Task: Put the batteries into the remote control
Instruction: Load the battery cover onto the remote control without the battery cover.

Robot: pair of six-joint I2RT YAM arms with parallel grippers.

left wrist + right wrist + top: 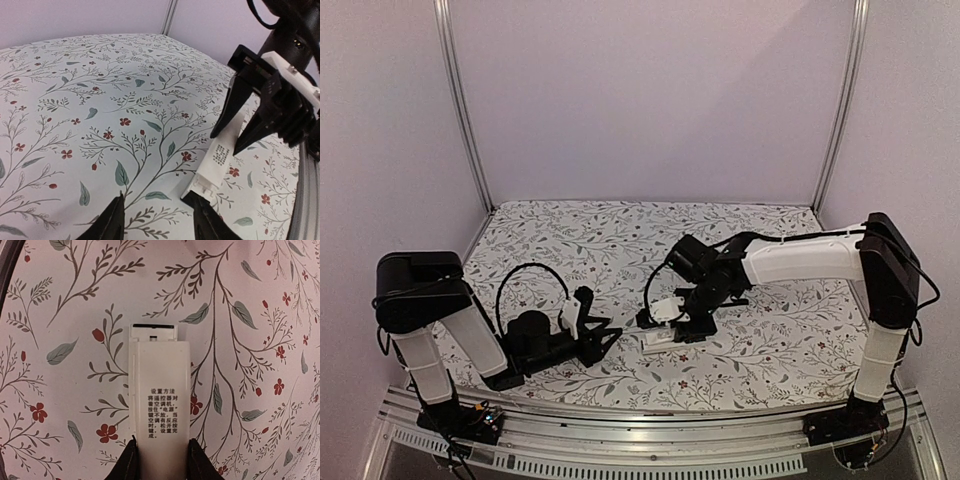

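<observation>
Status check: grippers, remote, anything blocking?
Left gripper open, empty. Right gripper clamped on remote control, lying flat, printed side up. Batteries not in view. Nothing in the way.

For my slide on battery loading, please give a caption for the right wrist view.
Right gripper holds the white remote, label side up, on a flowered cloth.
</observation>
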